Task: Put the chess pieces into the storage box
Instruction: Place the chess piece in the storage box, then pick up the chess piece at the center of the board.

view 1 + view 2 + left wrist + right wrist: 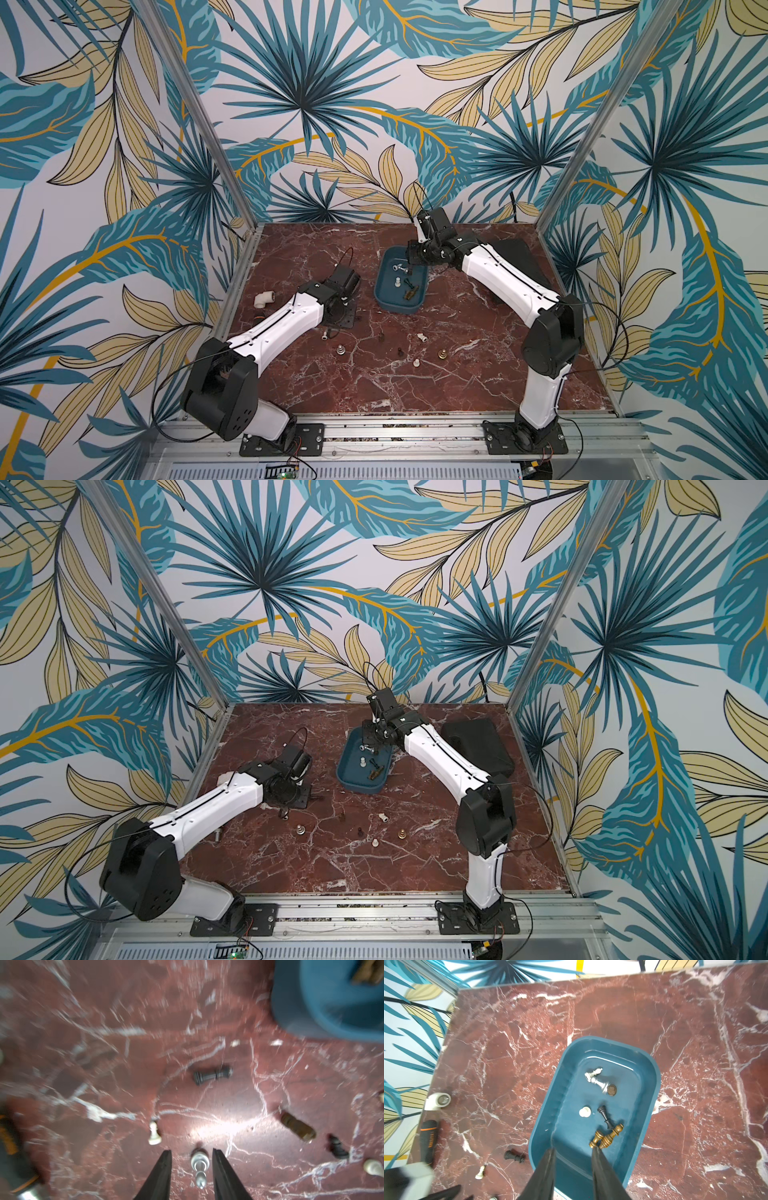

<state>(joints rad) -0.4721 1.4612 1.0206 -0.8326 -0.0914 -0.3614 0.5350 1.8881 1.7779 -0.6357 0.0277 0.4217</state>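
Note:
The teal storage box (399, 308) (648, 1105) stands mid-table and holds several chess pieces, among them a white pawn (585, 1111) and a brass-coloured pair (605, 1137). My right gripper (574, 1150) hangs open and empty over the box. Several more chess pieces are scattered on the marble in front of the box. In the left wrist view my left gripper (192, 1150) is open, its fingers flanking an upright silvery piece (199, 1164) (340, 350) without touching it. A black piece (212, 1075) lies on its side ahead of it, and a white pawn (154, 1135) lies beside it.
A white pipe elbow (264, 298) lies at the table's left edge, with a black-and-orange tool handle (428, 1136) near it. A flat black case (478, 746) sits at the back right. Aluminium posts stand at the two back corners.

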